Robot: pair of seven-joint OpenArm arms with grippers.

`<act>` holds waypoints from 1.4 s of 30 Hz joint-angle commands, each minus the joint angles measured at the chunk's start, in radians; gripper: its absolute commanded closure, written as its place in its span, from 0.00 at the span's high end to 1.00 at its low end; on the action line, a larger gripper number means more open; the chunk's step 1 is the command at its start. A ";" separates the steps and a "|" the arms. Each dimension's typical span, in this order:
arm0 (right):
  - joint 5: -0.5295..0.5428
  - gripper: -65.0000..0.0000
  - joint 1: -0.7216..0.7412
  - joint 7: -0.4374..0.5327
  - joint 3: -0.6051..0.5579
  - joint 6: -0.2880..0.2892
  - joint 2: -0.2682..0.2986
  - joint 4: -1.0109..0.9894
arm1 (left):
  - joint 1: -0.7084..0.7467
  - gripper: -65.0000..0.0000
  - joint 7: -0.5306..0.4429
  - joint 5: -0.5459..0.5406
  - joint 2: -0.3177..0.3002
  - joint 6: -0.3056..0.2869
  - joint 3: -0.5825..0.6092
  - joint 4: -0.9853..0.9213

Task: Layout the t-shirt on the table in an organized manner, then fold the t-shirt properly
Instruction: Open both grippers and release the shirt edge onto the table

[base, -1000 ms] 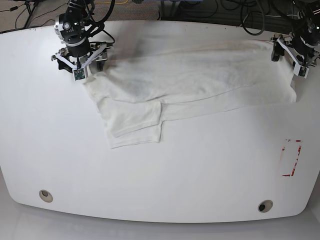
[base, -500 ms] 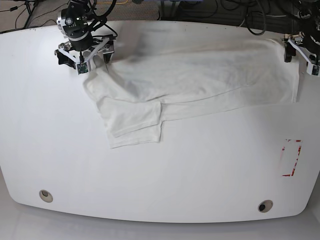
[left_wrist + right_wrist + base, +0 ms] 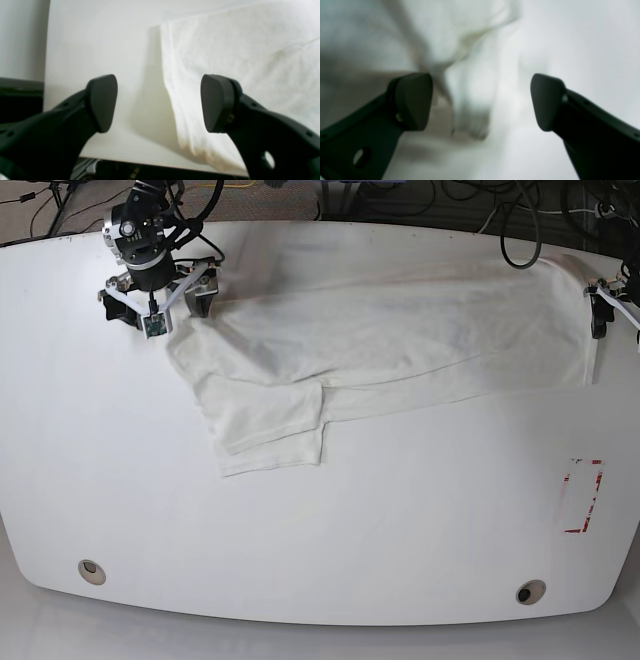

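Here, on the left of your base view, your right hand (image 3: pixel 155 290) hangs over the far corner of the tabletop (image 3: pixel 300 530), its fingers (image 3: pixel 412 100) spread wide with nothing between them, just at the t-shirt (image 3: pixel 380 340)'s upper left edge. From that wrist, blurred rumpled cloth lies below and between the open fingers. The t-shirt itself lies spread across the back half of the tabletop, plain white side up, one sleeve folded down toward the middle. Near the front edge you see two round grommet holes (image 3: pixel 91 571), and toward the right a red-white tape rectangle (image 3: pixel 583 496). At the far right edge, your left hand (image 3: pixel 612 308) stands open too, empty, beside the shirt's straight right hem; its wrist view shows that hem running just inside the right finger (image 3: pixel 217 105).
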 commanded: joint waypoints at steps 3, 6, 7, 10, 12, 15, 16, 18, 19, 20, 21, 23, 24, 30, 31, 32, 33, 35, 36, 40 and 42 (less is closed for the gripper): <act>0.009 0.91 0.063 0.016 0.008 0.030 0.016 0.023 | -0.063 0.72 -0.016 -0.018 -0.023 -0.001 -0.007 0.018; 0.006 0.91 0.111 0.016 0.008 0.065 0.021 0.021 | -0.087 0.72 0.021 -0.018 -0.023 -0.001 -0.006 0.017; 0.004 0.91 0.134 0.016 0.009 0.071 0.021 0.020 | -0.098 0.72 0.035 -0.018 -0.023 -0.001 -0.006 0.017; 0.004 0.91 0.197 0.003 0.011 0.077 0.021 0.015 | -0.130 0.72 0.057 -0.018 -0.023 -0.001 -0.004 0.017; 0.004 0.91 0.231 -0.025 0.009 0.077 0.022 0.012 | -0.149 0.72 0.060 -0.018 -0.023 -0.001 0.007 0.017; 0.004 0.91 0.287 -0.057 0.006 0.077 0.022 -0.011 | -0.161 0.72 0.060 -0.005 -0.023 -0.001 0.033 0.017; 0.004 0.91 0.304 -0.060 0.006 0.079 0.022 -0.023 | -0.161 0.72 0.060 0.004 -0.023 -0.001 0.040 0.017; 0.004 0.91 0.347 -0.063 0.006 0.079 0.022 -0.066 | -0.167 0.72 0.060 0.036 -0.021 -0.001 0.062 0.017; 0.004 0.91 0.361 -0.063 0.006 0.079 0.022 -0.085 | -0.175 0.72 0.060 0.047 -0.020 -0.001 0.070 0.017; 0.004 0.91 0.373 -0.063 0.006 0.079 0.022 -0.103 | -0.184 0.72 0.060 0.058 -0.018 -0.001 0.077 0.017; 0.004 0.91 0.392 -0.065 0.006 0.079 0.022 -0.128 | -0.195 0.72 0.060 0.074 -0.004 -0.001 0.086 0.017; 0.004 0.91 0.415 -0.066 0.008 0.079 0.022 -0.163 | -0.210 0.72 0.060 0.105 0.017 -0.001 0.093 0.017; 0.004 0.91 0.419 -0.066 0.008 0.079 0.022 -0.172 | -0.216 0.72 0.060 0.119 0.023 -0.001 0.093 0.017; 0.007 0.91 0.416 -0.068 0.004 0.079 0.018 -0.192 | -0.235 0.72 0.060 0.197 0.039 -0.001 0.097 0.012; 0.007 0.91 0.410 -0.068 0.004 0.079 0.016 -0.194 | -0.235 0.72 0.060 0.197 0.043 -0.001 0.097 0.012; 0.010 0.91 0.403 -0.068 0.003 0.079 0.016 -0.201 | -0.235 0.72 0.060 0.197 0.051 -0.001 0.097 0.012; 0.012 0.91 0.398 -0.068 0.003 0.079 0.015 -0.210 | -0.235 0.72 0.060 0.197 0.053 -0.001 0.097 0.012; 0.012 0.91 0.395 -0.068 0.003 0.079 0.015 -0.235 | -0.235 0.72 0.060 0.197 0.056 -0.001 0.097 0.012; 0.012 0.91 0.395 -0.068 0.003 0.079 0.015 -0.249 | -0.235 0.72 0.060 0.197 0.056 -0.001 0.097 0.012; 0.012 0.91 0.395 -0.063 0.008 0.079 0.019 -0.301 | -0.235 0.72 0.060 0.197 0.056 -0.001 0.097 0.011; 0.012 0.91 0.395 -0.063 0.006 0.079 0.021 -0.310 | -0.235 0.72 0.060 0.197 0.056 -0.001 0.097 0.011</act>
